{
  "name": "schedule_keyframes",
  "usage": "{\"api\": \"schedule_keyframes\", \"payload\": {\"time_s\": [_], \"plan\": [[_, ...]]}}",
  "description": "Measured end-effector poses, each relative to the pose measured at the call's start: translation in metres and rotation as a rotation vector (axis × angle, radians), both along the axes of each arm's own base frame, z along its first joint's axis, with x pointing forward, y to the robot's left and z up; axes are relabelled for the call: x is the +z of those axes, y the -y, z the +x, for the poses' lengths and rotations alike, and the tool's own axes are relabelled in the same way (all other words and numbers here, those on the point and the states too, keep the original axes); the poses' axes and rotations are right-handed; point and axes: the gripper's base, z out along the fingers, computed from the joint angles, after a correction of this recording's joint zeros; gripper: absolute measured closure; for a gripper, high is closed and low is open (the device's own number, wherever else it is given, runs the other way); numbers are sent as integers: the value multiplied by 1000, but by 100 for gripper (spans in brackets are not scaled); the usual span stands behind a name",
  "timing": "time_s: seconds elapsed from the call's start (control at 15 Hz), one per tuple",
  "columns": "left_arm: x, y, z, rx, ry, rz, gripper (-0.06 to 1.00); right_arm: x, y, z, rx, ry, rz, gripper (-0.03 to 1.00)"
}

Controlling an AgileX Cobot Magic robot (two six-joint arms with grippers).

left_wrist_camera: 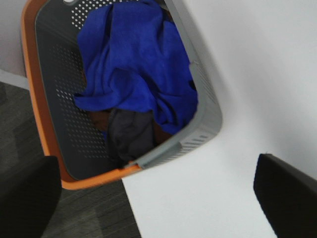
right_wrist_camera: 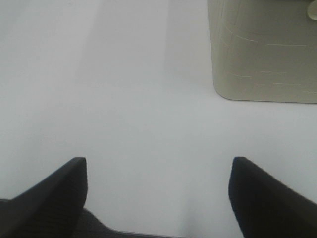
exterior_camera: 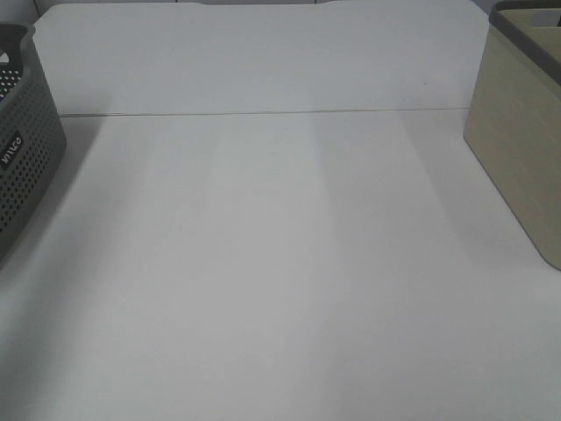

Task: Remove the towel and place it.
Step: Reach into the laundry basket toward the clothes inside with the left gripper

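The royal-blue towel (left_wrist_camera: 136, 64) lies crumpled inside the grey perforated basket (left_wrist_camera: 208, 106) with an orange rim, on top of a dark grey cloth (left_wrist_camera: 130, 136). It shows only in the left wrist view. My left gripper (left_wrist_camera: 158, 191) is open and empty, its black fingers (left_wrist_camera: 285, 191) wide apart, above and apart from the basket. My right gripper (right_wrist_camera: 158, 191) is open and empty over the bare white table (right_wrist_camera: 148, 99). Neither gripper shows in the exterior high view, where the towel is hidden.
The grey basket (exterior_camera: 26, 149) stands at the table's left edge in the exterior high view. A beige box-like basket (exterior_camera: 517, 149) stands at the right edge, also in the right wrist view (right_wrist_camera: 262, 49). A seam (exterior_camera: 263, 113) crosses the white table. Dark floor (left_wrist_camera: 94, 213) lies beyond the table's edge.
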Motion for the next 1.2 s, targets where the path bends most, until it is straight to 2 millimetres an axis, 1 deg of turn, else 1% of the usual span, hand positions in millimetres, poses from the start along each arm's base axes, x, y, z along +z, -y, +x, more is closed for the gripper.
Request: {"api": "schedule_keyframes", "payload": {"time_s": [0.07,0.2,0.27,0.33,0.4,0.47,0.6,0.67,0.73,0.8,0.87,1.0,1.07,1.2], "plan": [[9,-2,23,-29,-16,44,-4,0,0,0,0,0,0,20],[16,-7,62,-101,-63,162,-4,0,0,0,0,0,0,20],[16,-15,82,-102,-93,218,-4,0,0,0,0,0,0,20],[17,-20,89,-89,-101,236,-4,0,0,0,0,0,0,20],[13,-37,105,-38,-141,274,-4,0,0,0,0,0,0,20],[-6,-70,130,8,-258,350,-4,0,0,0,0,0,0,20],[-39,-89,155,-56,-401,390,-4,0,0,0,0,0,0,20],[-46,-91,161,-76,-430,397,-4,0,0,0,0,0,0,20],[-72,-97,180,-152,-509,413,-3,0,0,0,0,0,0,20],[-81,-98,187,-170,-522,416,-3,0,0,0,0,0,0,20],[-100,-101,202,-203,-541,433,-3,0,0,0,0,0,0,20],[-134,-98,231,-317,-576,521,-3,0,0,0,0,0,0,20],[-150,-96,242,-385,-614,570,-2,0,0,0,0,0,0,20],[-173,-90,262,-457,-653,627,-2,0,0,0,0,0,0,20]]}}
